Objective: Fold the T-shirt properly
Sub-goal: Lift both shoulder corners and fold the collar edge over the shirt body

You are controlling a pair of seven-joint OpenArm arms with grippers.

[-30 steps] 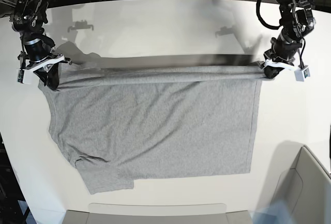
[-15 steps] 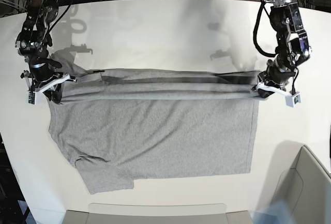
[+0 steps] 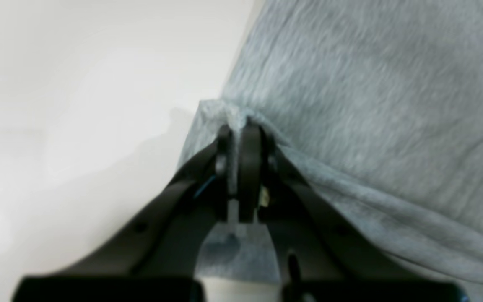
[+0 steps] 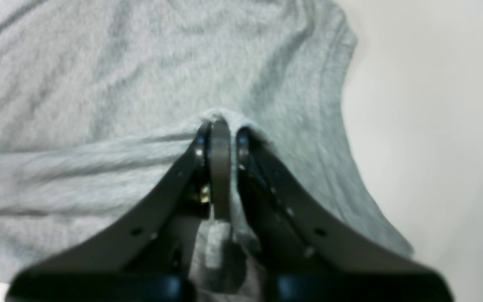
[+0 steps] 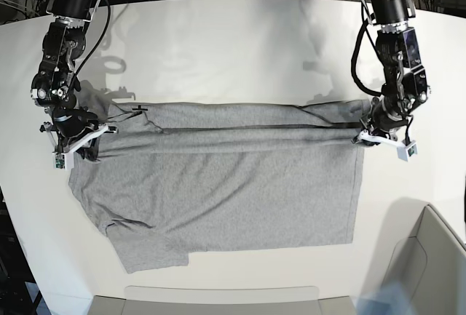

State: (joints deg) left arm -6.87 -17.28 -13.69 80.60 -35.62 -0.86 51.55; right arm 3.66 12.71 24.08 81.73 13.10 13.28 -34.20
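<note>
The T-shirt (image 5: 218,191), plain grey on the side that shows, lies spread across the white tabletop (image 5: 218,46), with its upper part lifted into a long fold between the robot's two arms. The left hand (image 3: 241,134) is closed on one end of that fold, with cloth pinched between its fingertips. The right hand (image 4: 224,130) is likewise closed on the other end, and the cloth bunches up over its tips. Both hands point down at the shirt, well apart from each other.

Between them the gripped cloth runs as a nearly straight ridge, a little lower at the right hand than at the left. Beyond the ridge, on the side toward the arms, a strip of the shirt rests on the tabletop, with creases running out near each hand. On the near side of the ridge the larger part of the shirt lies mostly flat, with soft wrinkles. At its near corner on the right arm's side, a sleeve (image 5: 149,249) sticks out, creased where it meets the body. A grey bin (image 5: 429,257) stands beside the shirt, at the near corner on the left arm's side.
</note>
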